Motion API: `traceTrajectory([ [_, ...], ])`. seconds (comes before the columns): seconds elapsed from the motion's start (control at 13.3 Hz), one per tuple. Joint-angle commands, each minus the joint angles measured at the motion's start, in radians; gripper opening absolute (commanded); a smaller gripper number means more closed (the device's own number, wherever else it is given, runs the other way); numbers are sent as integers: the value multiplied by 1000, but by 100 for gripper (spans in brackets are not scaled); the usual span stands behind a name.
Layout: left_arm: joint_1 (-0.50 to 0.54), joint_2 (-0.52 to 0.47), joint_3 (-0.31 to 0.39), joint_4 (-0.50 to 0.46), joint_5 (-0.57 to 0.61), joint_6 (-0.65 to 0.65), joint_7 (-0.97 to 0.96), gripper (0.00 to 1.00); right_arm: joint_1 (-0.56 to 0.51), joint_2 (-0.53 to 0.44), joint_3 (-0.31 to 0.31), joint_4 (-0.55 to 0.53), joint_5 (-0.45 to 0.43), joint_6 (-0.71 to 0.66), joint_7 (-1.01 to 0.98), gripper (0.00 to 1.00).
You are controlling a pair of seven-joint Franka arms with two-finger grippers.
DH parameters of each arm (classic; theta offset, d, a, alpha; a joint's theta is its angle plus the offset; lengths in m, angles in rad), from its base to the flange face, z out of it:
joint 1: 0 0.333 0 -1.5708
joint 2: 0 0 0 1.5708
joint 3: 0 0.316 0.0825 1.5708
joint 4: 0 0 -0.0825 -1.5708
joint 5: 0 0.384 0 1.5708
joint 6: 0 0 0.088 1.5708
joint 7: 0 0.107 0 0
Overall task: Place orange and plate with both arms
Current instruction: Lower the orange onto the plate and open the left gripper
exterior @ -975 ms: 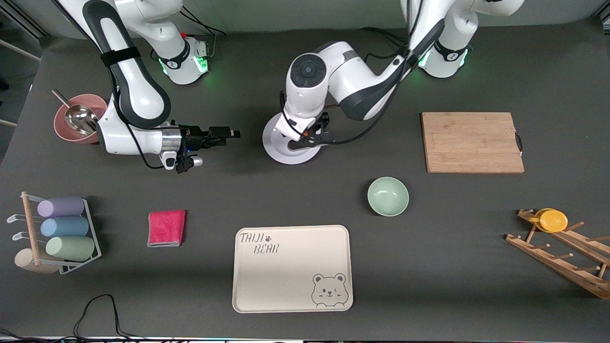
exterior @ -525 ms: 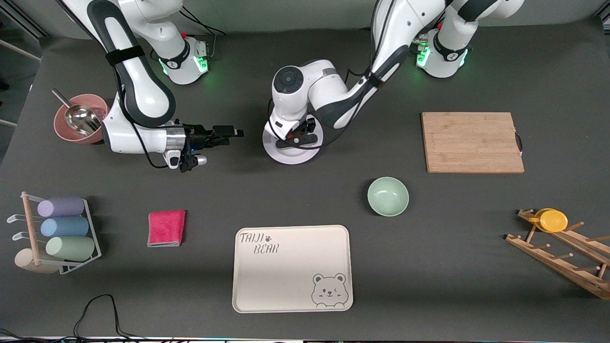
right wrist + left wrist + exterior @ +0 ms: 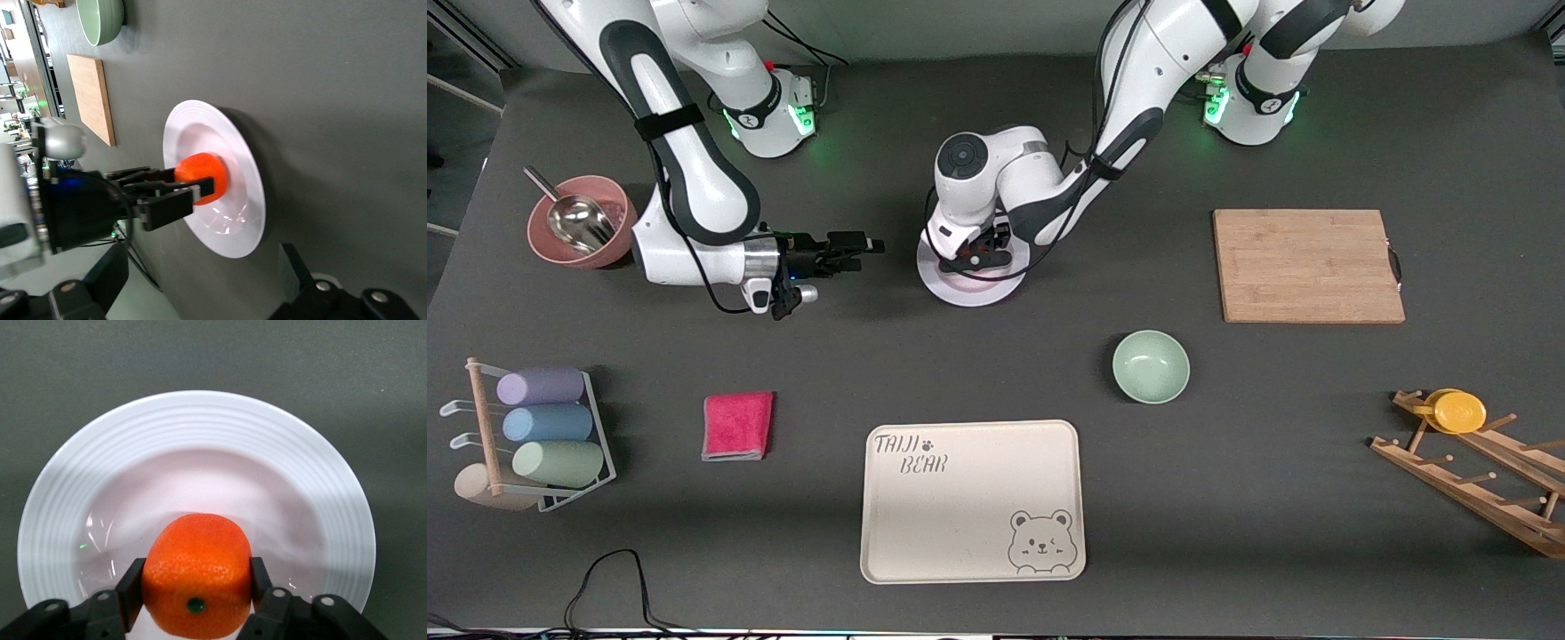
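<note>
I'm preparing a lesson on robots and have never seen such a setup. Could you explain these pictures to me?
Two white robot arms stand at a dark table. The large picture looks down from a camera facing them. The two smaller ones come from a camera on each arm's wrist. The left arm's jaws grip an orange over a white plate. The right arm's jaws hang open and empty over the table beside the plate, waiting. Also on the table are a green bowl, a bear tray, a wooden cutting board and a pink cloth.
</note>
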Motion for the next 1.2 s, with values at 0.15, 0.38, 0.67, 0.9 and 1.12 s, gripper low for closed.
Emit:
traceTrajectory([
  [0.15,24,-88,13,-14,21,-94,-32,100,38,35,-5,-44,175,35,-182,100],
  [0.38,150,-227,3,-34,-25,-187,98,100,66,51,-5,-42,226,42,-176,100],
  [0.67,308,-395,23,-32,-197,-305,374,100,136,107,-5,-41,290,120,-205,100],
  [0.9,345,-494,180,-31,-262,-428,635,100,139,149,-5,-41,318,121,-295,100],
  [1.12,351,-565,356,-34,-275,-552,871,100,141,189,-5,-42,381,121,-377,100],
])
